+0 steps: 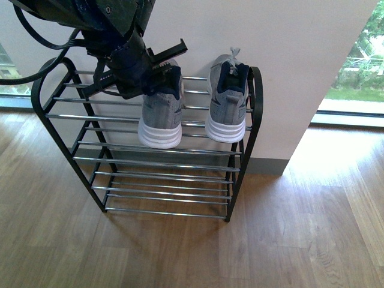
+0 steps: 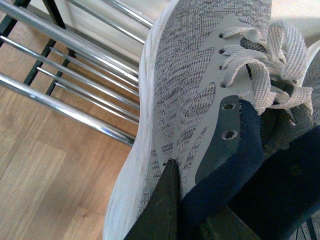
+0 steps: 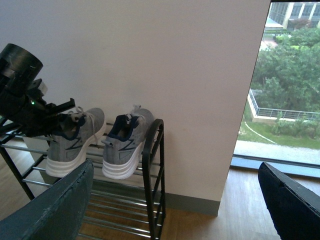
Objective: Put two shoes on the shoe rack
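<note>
The grey sneaker sits in the upper middle of the front view, heel toward the camera, over the top tier of the shoe rack. Its white sole appears to be on the top rods or just above them; the pictures do not settle which. Just beside it, further right and not touching, the second sneaker already rests on the same tier near the rack's right side frame. The left hand is clenched on the grey sneaker's navy heel collar, one finger outside the knit wall and the other inside the opening, as the left wrist view shows. The right hand hangs well away with fingers spread, grasping nothing. The step in hand looks like setting down and letting go. To do it well, the sole should bear on at least two rods, parallel to its mate, before the fingers part. The inner finger should then lift straight out of the collar, so that it drags neither the laces nor the heel off the rods.
</note>
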Tool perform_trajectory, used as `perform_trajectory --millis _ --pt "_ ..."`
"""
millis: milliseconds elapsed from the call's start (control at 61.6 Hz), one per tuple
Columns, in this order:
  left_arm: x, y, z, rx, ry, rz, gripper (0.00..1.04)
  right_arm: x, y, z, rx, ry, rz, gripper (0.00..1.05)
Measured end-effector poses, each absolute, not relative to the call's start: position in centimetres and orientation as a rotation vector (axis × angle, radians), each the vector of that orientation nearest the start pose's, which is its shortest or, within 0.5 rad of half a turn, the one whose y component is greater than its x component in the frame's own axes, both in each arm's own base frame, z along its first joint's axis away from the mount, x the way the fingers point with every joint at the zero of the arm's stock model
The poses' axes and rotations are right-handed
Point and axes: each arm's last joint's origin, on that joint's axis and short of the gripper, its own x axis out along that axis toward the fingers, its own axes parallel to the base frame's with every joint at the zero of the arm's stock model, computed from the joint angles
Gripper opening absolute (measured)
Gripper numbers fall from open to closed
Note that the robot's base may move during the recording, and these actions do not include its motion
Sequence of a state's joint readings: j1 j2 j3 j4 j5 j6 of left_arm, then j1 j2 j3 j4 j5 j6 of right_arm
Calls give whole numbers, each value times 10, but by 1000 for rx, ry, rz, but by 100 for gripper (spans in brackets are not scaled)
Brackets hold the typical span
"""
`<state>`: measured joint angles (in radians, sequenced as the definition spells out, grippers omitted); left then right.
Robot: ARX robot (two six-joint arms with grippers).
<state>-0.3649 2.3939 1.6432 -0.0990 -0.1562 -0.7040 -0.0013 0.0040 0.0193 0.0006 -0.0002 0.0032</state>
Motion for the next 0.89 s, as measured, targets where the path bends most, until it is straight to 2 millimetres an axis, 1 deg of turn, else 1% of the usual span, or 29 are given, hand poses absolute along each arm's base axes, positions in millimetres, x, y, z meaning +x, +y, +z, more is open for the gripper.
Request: perform_trajectory --millis 130,260,438,633,714,730,762,779,827,892 --pt "475 -177 80 -417 858 64 2 97 0 170 3 -16 -2 95" --pt "479 -180 73 -389 872 51 2 97 0 170 3 -16 -2 95" --pt "484 -183 76 -351 869 2 2 97 0 170 3 -16 -2 95" --pt "484 -184 75 -281 878 -19 2 97 0 170 3 -16 -2 95" --pt "483 -183 75 -265 878 -9 17 97 0 170 3 -16 -1 95" --pt "483 -182 75 -264 878 -7 19 97 0 170 3 -16 -2 95" --pt "482 -182 75 -260 876 1 26 97 0 170 3 -16 -1 95" --pt "482 -182 75 -260 875 2 28 97 0 170 3 -16 -1 95" --pt "478 -180 78 -257 862 14 39 97 0 170 3 -16 -2 95" --pt "472 -177 85 -259 838 22 49 97 0 170 3 -16 -1 95"
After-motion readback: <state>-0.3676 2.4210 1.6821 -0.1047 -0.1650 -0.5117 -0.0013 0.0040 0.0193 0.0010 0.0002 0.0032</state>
